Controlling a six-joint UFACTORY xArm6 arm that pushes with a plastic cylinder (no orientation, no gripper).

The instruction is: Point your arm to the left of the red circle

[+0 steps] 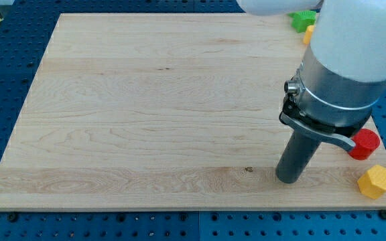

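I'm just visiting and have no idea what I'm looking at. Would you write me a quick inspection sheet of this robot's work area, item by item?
Surface: pale wooden board, bare over most of its area.
Job's things: red circle near the view's right edge, partly hidden behind the arm.
Clutter: yellow hexagon block at the view's bottom right; green block and a sliver of a yellow block at the view's top right, shapes hidden.
Tool: no grasping tool; my tip rests on the board, to the view's left of the red circle and apart from it.
Cables: nothing seen.
Surroundings: blue perforated table around the board.
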